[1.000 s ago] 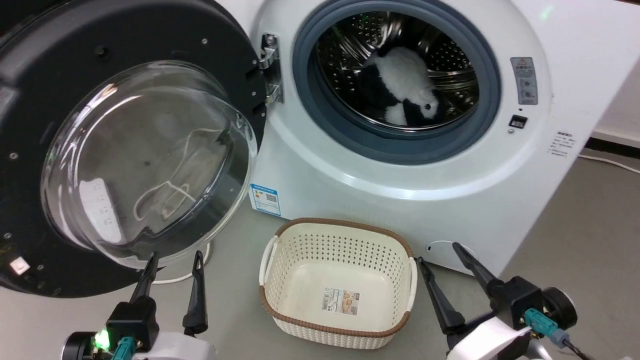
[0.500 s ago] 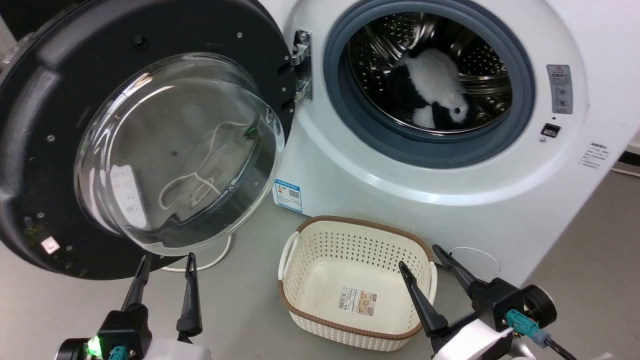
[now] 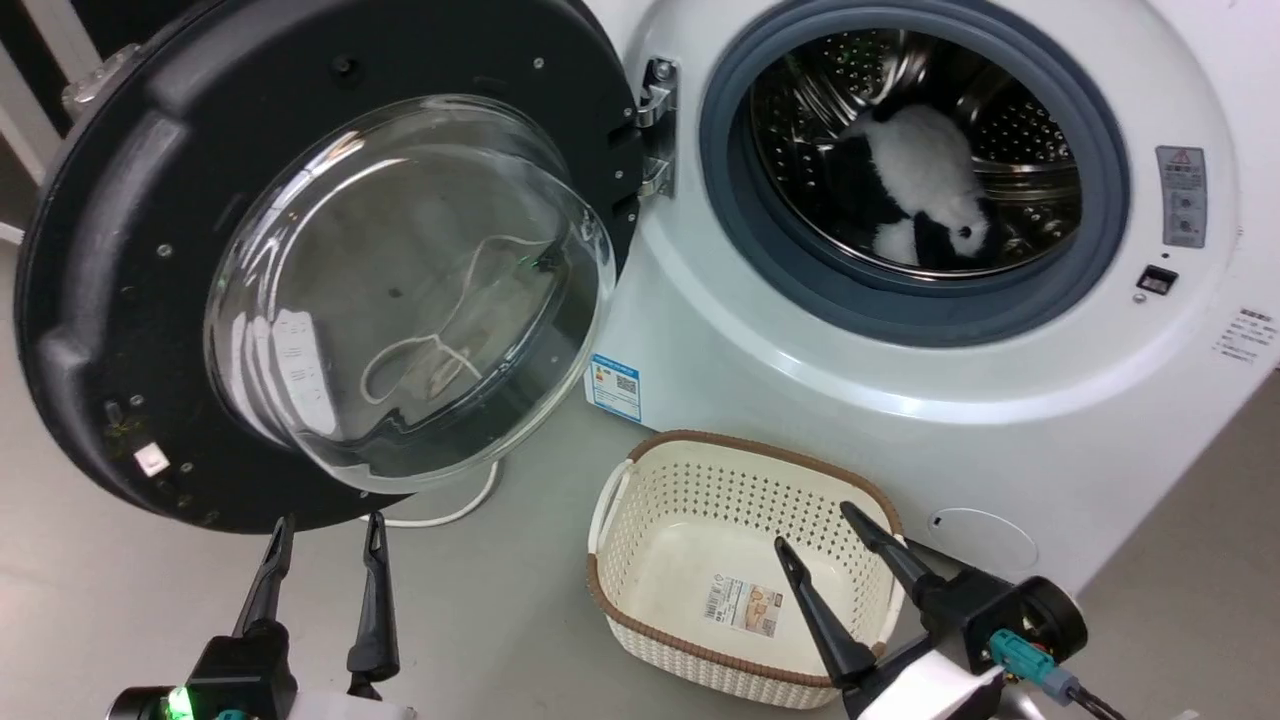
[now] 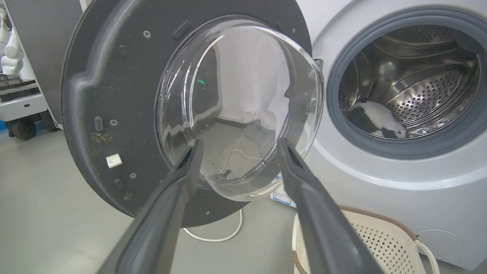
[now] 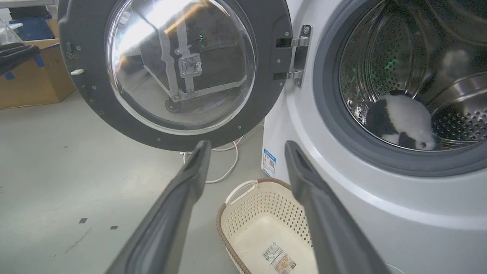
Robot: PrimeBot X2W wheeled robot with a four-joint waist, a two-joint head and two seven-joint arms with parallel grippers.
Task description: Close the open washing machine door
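Nothing done yet: the door [image 3: 120, 250] hangs wide open at ten o'clock, the washer [image 3: 800, 400] at two. My left claw [image 3: 330, 520], spread and empty, sits at seven below its rim; my right claw [image 3: 814, 527], also spread, at five.

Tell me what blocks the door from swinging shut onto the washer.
Nothing visible does. The door hangs wide open; the basket sits on the floor before the washer, seemingly below the door's rim, and the panda toy lies inside the drum.
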